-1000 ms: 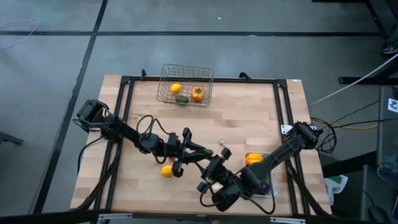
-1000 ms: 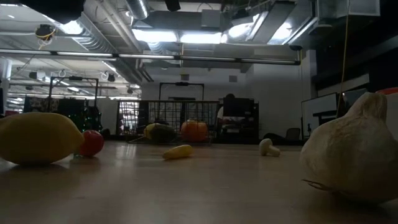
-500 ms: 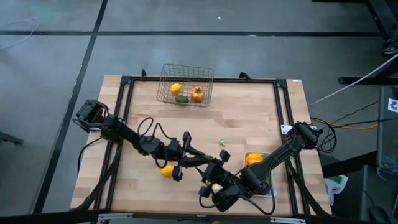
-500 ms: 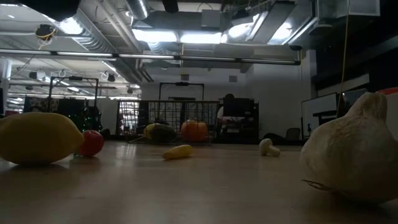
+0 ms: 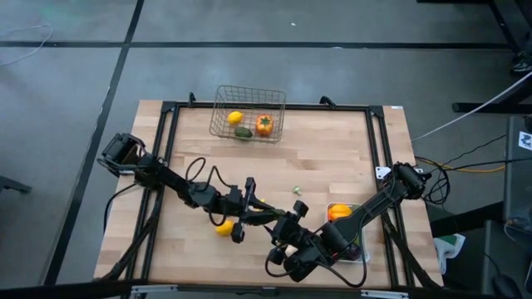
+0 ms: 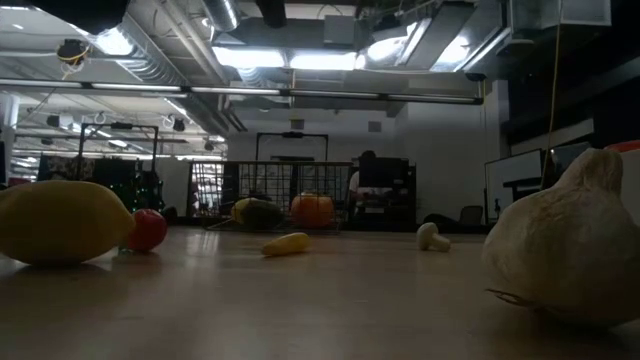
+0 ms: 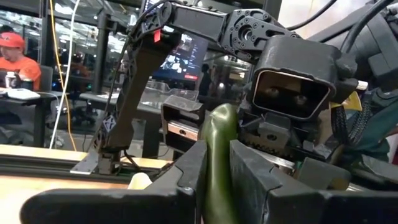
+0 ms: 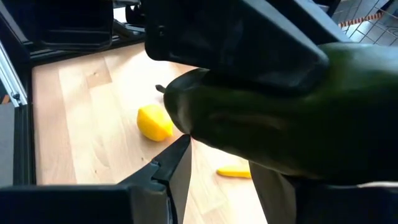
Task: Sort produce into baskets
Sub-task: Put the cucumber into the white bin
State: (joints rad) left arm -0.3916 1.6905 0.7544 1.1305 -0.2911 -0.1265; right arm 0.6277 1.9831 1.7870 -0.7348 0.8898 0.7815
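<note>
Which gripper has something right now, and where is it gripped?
Left gripper pinches a green cucumber near its lower end; right gripper's hold cannot be told.

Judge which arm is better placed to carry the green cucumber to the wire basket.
Probably left. The left hand grips the green cucumber, and the wire basket stands toward the left arm's side; the right hand sits close opposite.

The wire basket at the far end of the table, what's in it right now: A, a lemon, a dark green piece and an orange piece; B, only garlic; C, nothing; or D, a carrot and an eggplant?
A: the high view shows the wire basket holding a yellow lemon, a dark green piece and an orange piece.
</note>
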